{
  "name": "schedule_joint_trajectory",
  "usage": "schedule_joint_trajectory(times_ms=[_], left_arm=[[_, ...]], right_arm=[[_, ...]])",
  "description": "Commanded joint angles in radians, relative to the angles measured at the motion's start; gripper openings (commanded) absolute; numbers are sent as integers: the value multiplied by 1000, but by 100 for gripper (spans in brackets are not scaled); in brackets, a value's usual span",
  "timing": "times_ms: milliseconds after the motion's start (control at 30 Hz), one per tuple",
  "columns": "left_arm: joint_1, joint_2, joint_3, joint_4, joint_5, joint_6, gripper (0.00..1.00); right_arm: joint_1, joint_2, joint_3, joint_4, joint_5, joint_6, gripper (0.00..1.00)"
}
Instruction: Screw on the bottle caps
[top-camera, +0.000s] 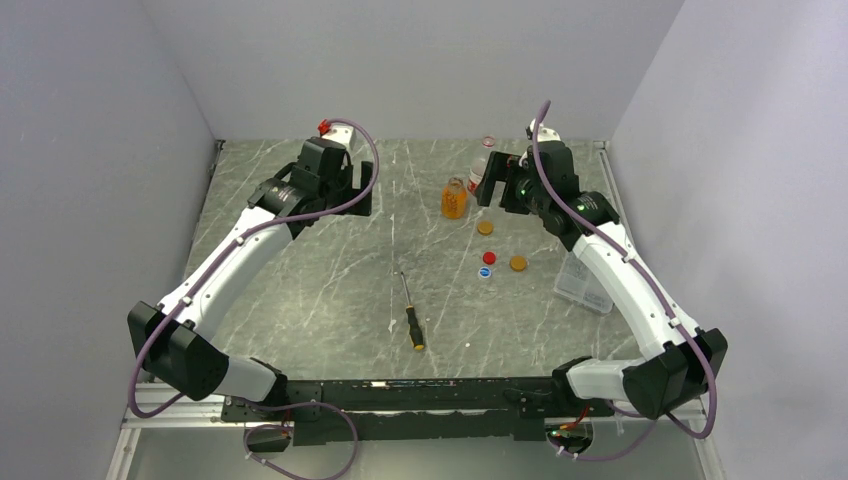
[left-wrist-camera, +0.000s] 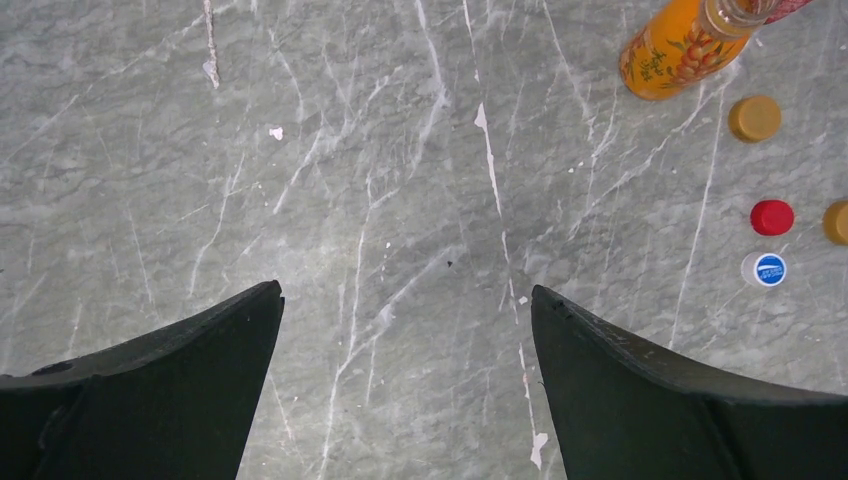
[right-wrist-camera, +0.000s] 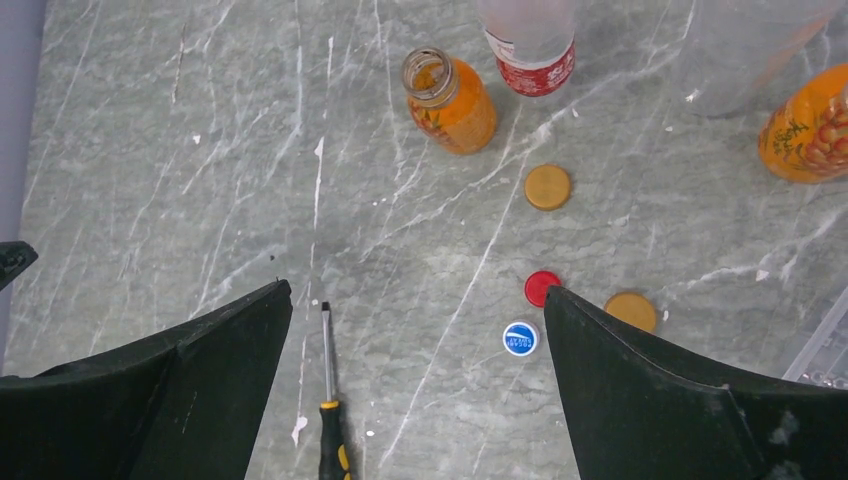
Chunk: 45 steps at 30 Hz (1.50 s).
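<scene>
I think the job has barely begun. In my right wrist view, the orange bottle (right-wrist-camera: 462, 115) near the top middle has an open mouth. The bottle caps (right-wrist-camera: 548, 187) lie loose below it, in the middle. My left gripper (left-wrist-camera: 405, 288) and right gripper (right-wrist-camera: 416, 290) are both spread wide, holding and touching nothing.

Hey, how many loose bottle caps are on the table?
4. A round orange plastic cap lies nearest the open amber bottle; a red cap, a blue-and-white cap and a second orange cap cluster nearer the arm bases. Others may be hidden behind the arms.
</scene>
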Motion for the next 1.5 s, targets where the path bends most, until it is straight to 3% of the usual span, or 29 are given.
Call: schedule_joint_trajectory(times_ms=[0, 367, 600, 933, 1233, 1467], left_arm=[[0, -27, -7, 13, -11, 49, 99], [-1, -62, -48, 11, 35, 65, 99], [0, -94, -70, 5, 53, 56, 99], [0, -137, -94, 3, 58, 49, 99], [0, -135, -90, 3, 62, 59, 99], [0, -122, -85, 3, 66, 57, 99]], right_arm=[[8, 19, 74, -7, 42, -8, 100], [18, 178, 339, -110, 185, -53, 96], [18, 376, 568, -159, 270, -132, 92], [5, 688, 912, -235, 306, -212, 74], [-27, 743, 916, -214, 293, -210, 58], [-45, 775, 913, -208, 266, -209, 54]])
